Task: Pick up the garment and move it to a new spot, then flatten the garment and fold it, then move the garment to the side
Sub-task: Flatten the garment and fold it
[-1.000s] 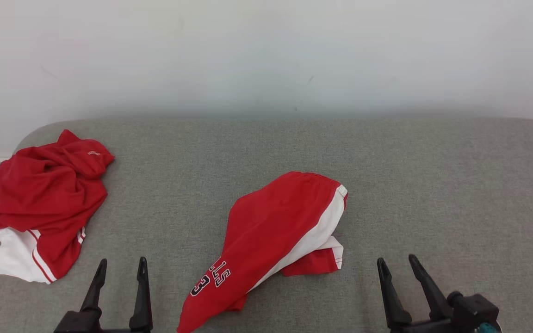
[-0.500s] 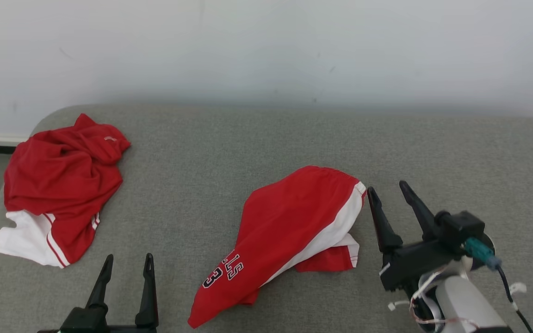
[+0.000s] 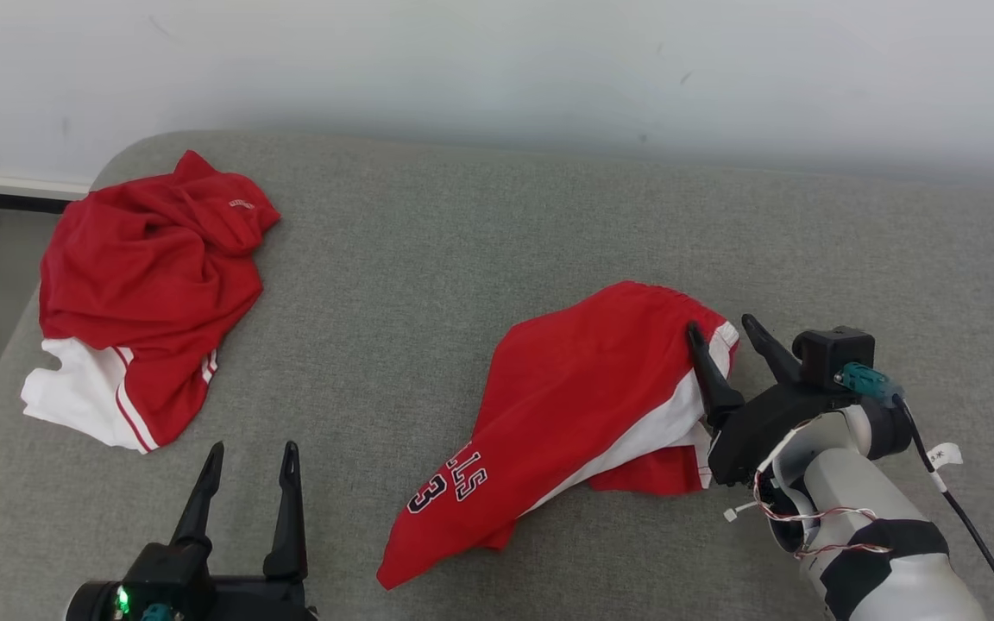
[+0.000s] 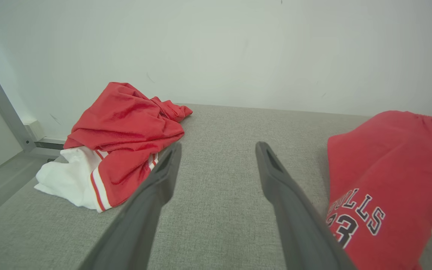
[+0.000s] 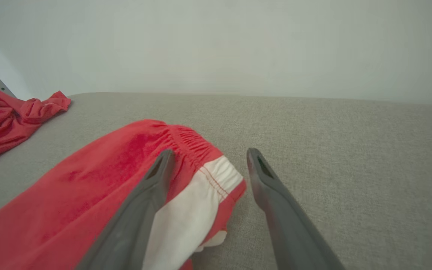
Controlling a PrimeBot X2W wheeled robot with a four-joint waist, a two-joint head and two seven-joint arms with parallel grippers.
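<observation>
Crumpled red-and-white clothing (image 3: 147, 293) lies on a grey pad (image 3: 462, 259).

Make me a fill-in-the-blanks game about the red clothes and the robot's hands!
The lettered garment shows the number ____.
The crumpled garment lies on the robot's ____ side.
The right gripper, at the lettered garment's waistband, has its jaws ____.
Both garments are red and ____.
Missing words: 23, left, open, white.

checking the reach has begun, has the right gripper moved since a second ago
Yes. The right gripper has come forward and left: it was well short of the numbered red shorts, and now stands open at their white-striped waistband corner.
</observation>
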